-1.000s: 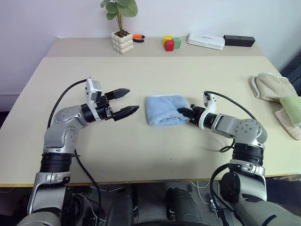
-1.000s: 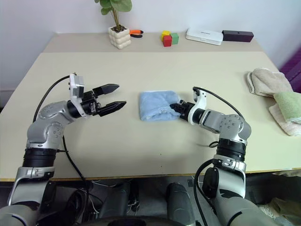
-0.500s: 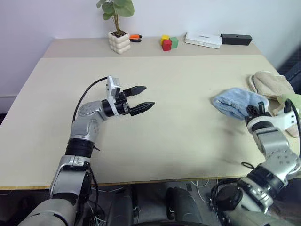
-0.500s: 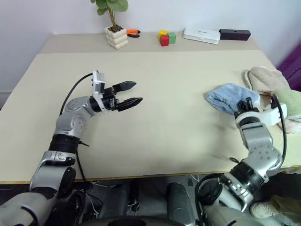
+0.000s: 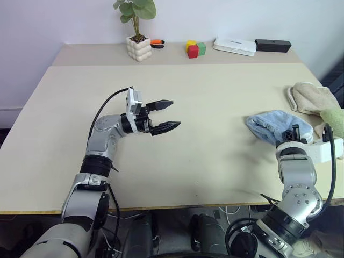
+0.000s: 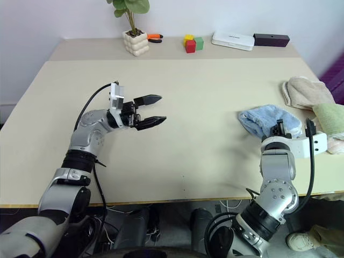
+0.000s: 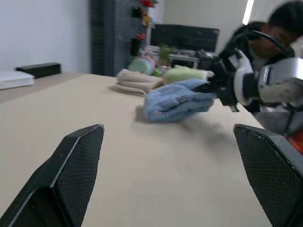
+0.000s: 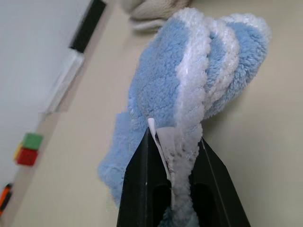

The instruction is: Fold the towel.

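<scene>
A wide beige table (image 5: 204, 161) takes up most of the head views, with a seam across its far part and a pale wall behind it. Along the far edge stand a potted plant (image 5: 137, 32) in a bumpy white pot, an orange-handled tool (image 5: 158, 42) just beside it, a cluster of red, yellow and green blocks (image 5: 194, 48), a flat white box (image 5: 235, 47) and a black box (image 5: 273, 45). The left gripper (image 5: 167, 114) hovers above the bare middle of the table, left of centre in the frame, its two black fingers spread wide with nothing between them. At the right of the frame the right gripper (image 8: 177, 161) is pinched tight on the whitish hem of the towel (image 5: 277, 125), which lies bunched in a folded blue lump on the table near the right edge. Just beyond it, at the far right, lie a beige cloth (image 5: 312, 98) and a pale green cloth (image 5: 334, 119), close together. The left wrist view looks level across the tabletop toward the towel and, past it, a person (image 7: 279, 28) seated before shelves and a monitor in the room.
</scene>
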